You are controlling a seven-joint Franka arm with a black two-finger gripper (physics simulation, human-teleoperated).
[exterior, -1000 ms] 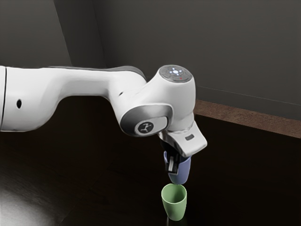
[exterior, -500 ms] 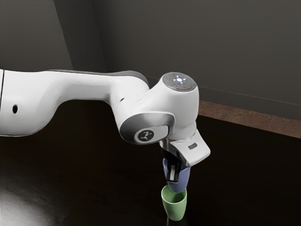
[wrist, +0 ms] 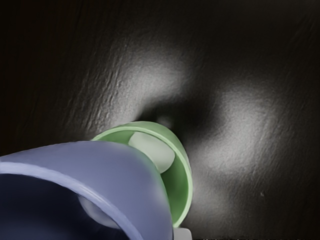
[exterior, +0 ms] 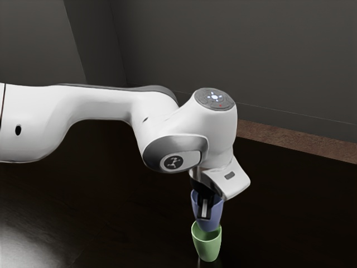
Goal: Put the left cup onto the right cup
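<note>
1. The white arm (exterior: 100,120) came in from the exterior view's left and bent downward at the lower centre of the frame, where it ended in the tool (exterior: 206,211).
2. The tool was closed narrowly on the blue cup (exterior: 211,219), pinching its wall near the rim. One black finger (exterior: 204,204) lay down the cup's near side.
3. The blue cup hung mouth up directly under the hand, at the lower centre of the frame and a little right of the middle.
4. The green cup (exterior: 207,245) stood upright on the dark bench (exterior: 83,223) straight beneath the blue one, close to the frame's bottom edge.
5. The blue cup's base sat just inside the green cup's mouth, while most of its body stood above the green rim. Whether its base touched the green cup's inner wall could not be told.
6. In the wrist view the blue cup (wrist: 105,185) was large and blurred close to the hand, and its wall curved across part of the green cup (wrist: 184,172).
7. Past the blue cup, the green cup's rim and pale inner floor were in sight.
8. The bench (wrist: 240,100) around the cups was dark, with soft patches of reflected light.
9. In the exterior view a brown bench edge crossed the right of the frame below a dark wall (exterior: 279,56).
</note>
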